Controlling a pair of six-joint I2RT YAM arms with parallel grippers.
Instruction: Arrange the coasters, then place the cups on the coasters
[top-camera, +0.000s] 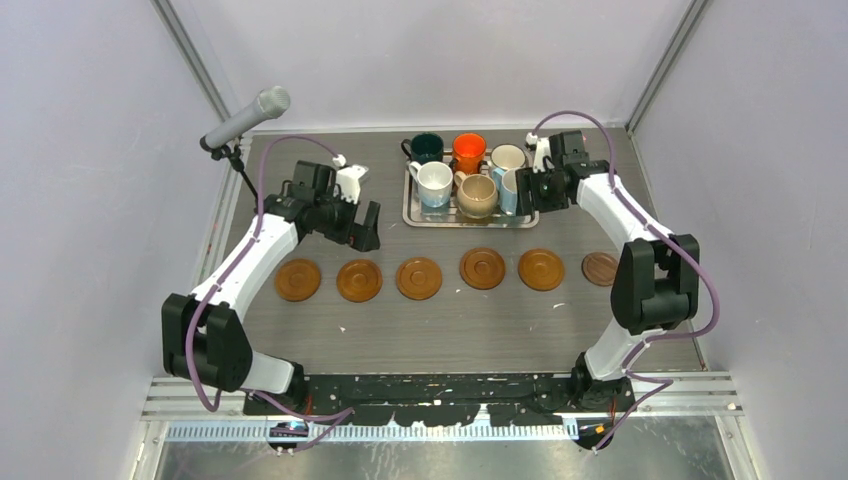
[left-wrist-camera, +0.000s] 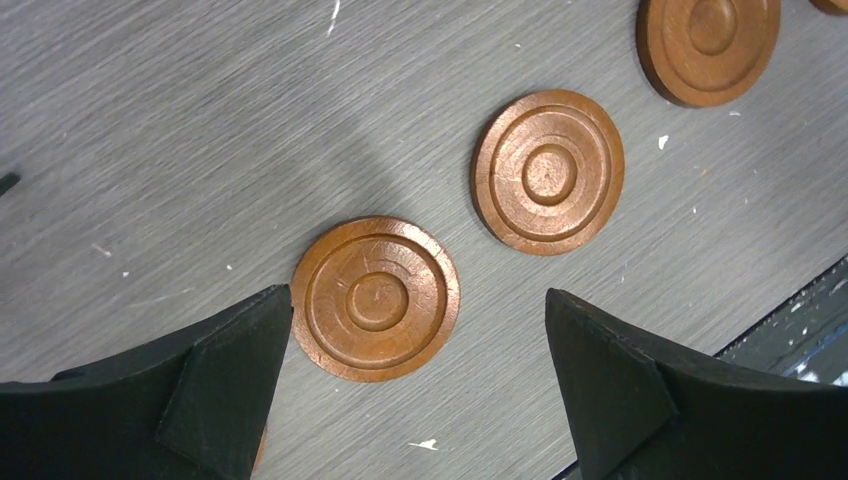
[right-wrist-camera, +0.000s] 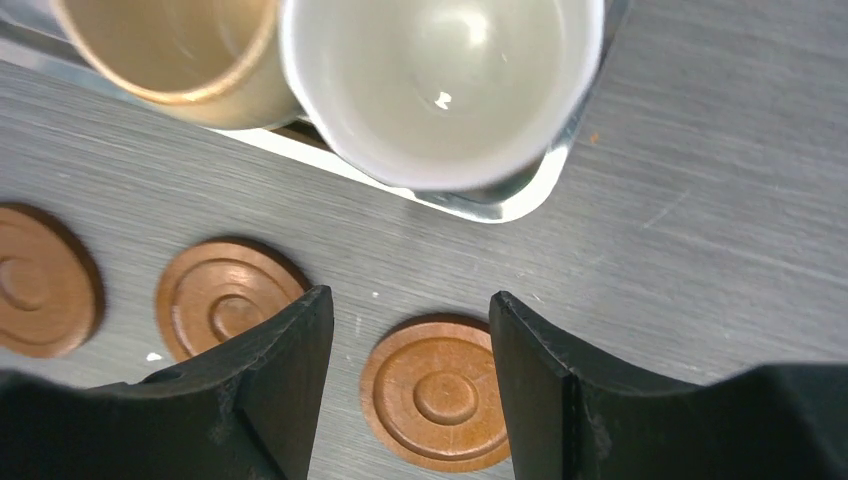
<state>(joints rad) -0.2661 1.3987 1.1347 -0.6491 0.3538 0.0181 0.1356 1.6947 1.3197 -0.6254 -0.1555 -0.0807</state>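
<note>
The grey surface (top-camera: 450, 335) fills the middle of my overhead view, and both arms reach out across it. My left end effector (top-camera: 362, 228) hangs over the left part of the coaster row. It is released, its fingers spread wide with nothing between them. My right end effector (top-camera: 528, 192) sits at the right end of the silver tray (top-camera: 440, 222), just beside the light blue cup (top-camera: 505, 188). Its jaws stand apart and grasp nothing. On its wrist camera that cup's pale mouth lies beyond the fingertips, not between them.

The tray rests at the far middle of the surface, and all six cups stand upright in it. The dark green cup (top-camera: 427, 148), orange cup (top-camera: 468, 152) and whitish cup (top-camera: 507, 157) are along the back. The white cup (top-camera: 434, 183), beige cup (top-camera: 477, 194) and the light blue one are along the front.

The six coasters lie flat in a row on the surface between the tray and the arm bases, none touching its neighbour. Five are warm brown, from the leftmost coaster (top-camera: 298, 279) across. The rightmost coaster (top-camera: 600, 268) is smaller and darker.
</note>
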